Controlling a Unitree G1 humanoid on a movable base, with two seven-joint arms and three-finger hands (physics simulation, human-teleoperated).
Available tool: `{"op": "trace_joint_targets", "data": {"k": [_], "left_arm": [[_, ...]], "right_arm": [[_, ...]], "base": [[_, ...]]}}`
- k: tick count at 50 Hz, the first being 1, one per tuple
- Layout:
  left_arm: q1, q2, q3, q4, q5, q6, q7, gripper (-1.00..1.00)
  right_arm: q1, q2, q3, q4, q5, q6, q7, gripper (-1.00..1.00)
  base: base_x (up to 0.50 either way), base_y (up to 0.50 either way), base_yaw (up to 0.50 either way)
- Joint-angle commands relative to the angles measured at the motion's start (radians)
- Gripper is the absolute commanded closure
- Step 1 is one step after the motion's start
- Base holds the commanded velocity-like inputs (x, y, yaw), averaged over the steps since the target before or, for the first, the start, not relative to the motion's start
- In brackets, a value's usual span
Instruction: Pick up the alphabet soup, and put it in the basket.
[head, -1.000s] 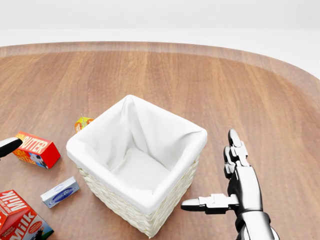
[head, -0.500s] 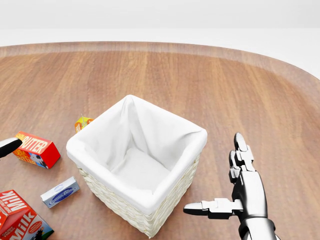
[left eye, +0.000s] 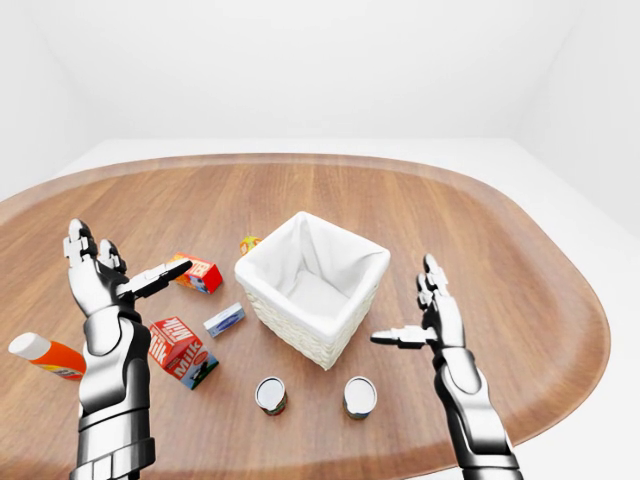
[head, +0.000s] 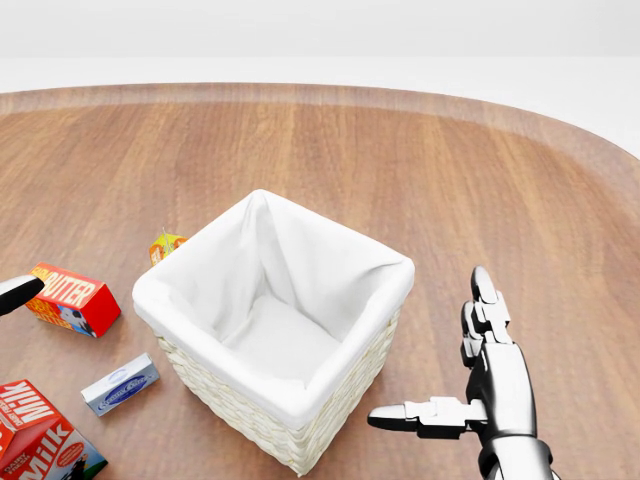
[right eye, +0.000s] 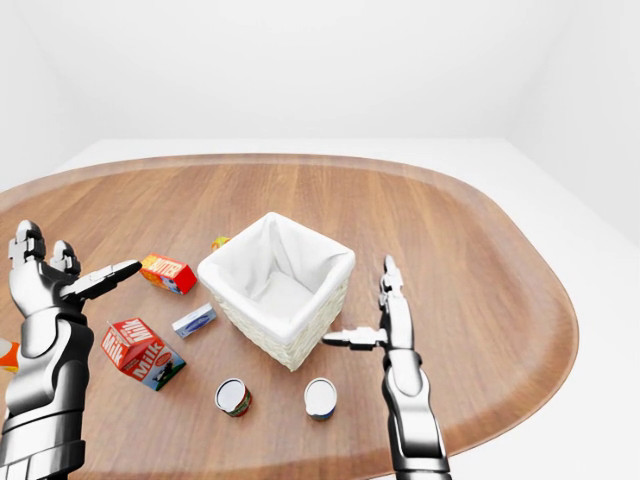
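Since a second ago, right hand (head: 478, 385) slid slightly right and down in head view; basket (head: 372, 345) unmoved.

Left-eye view: left hand (left eye: 100, 282) raised, fingers spread, holding nothing. Two cans (left eye: 270, 394) (left eye: 359, 397) stand below the basket; can't tell which is the alphabet soup.

Right-eye view: right hand's fingers apart, empty, beside basket; milk carton (right eye: 139, 352) at left.
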Motion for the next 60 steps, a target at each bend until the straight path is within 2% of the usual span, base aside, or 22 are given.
{"op": "trace_joint_targets", "data": {"k": [1,5,22,26,28,38,41,43,53,57,60], "left_arm": [[-0.001,0.000,0.000,0.001,0.000,0.001,0.002,-1.00],[-0.001,0.000,0.000,-0.002,0.000,0.003,0.003,-1.00],[-0.001,0.001,-0.001,0.006,0.005,-0.004,0.004,-1.00],[0.000,0.000,-0.001,0.004,0.007,-0.006,0.003,-1.00],[0.000,0.000,-0.001,0.004,0.007,-0.005,0.004,-1.00],[-0.002,0.000,-0.003,0.014,0.012,-0.014,0.003,-1.00],[0.000,0.000,-0.003,0.010,0.012,-0.011,0.004,-1.00],[-0.004,0.000,-0.003,0.020,0.013,-0.016,0.003,-1.00],[0.004,-0.002,-0.001,-0.005,0.012,0.001,0.007,-1.00],[0.001,-0.002,-0.001,0.000,0.012,-0.001,0.006,-1.00],[0.002,-0.001,0.000,-0.001,0.012,0.000,0.006,-1.00]], "right_arm": [[0.009,-0.004,0.001,-0.013,-0.003,0.017,0.006,-1.00],[0.039,-0.002,0.006,-0.041,-0.032,0.022,-0.004,-1.00],[0.193,-0.008,-0.024,-0.161,-0.031,0.026,0.140,-1.00],[0.209,-0.003,-0.027,-0.136,-0.071,0.026,0.129,-1.00],[0.220,-0.002,-0.031,-0.124,-0.073,0.006,0.137,-1.00],[0.272,0.003,-0.027,-0.137,-0.098,-0.025,0.161,-1.00],[0.274,0.004,-0.029,-0.103,-0.103,-0.053,0.161,-1.00],[0.277,0.003,-0.031,-0.098,-0.100,-0.059,0.166,-1.00],[0.304,0.002,-0.030,-0.069,-0.112,-0.085,0.198,-1.00],[0.306,0.001,-0.018,-0.037,-0.126,-0.108,0.199,-1.00],[0.312,0.001,-0.012,-0.039,-0.130,-0.109,0.199,-1.00]], "base": [[0.00,0.00,0.00],[0.00,0.00,0.00],[0.00,0.00,0.00],[0.00,0.00,0.00],[0.00,0.00,0.00],[0.00,0.00,0.00],[0.00,0.00,0.00],[0.00,0.00,0.00],[0.00,0.00,0.00],[0.00,0.00,0.00],[0.00,0.00,0.00]]}}
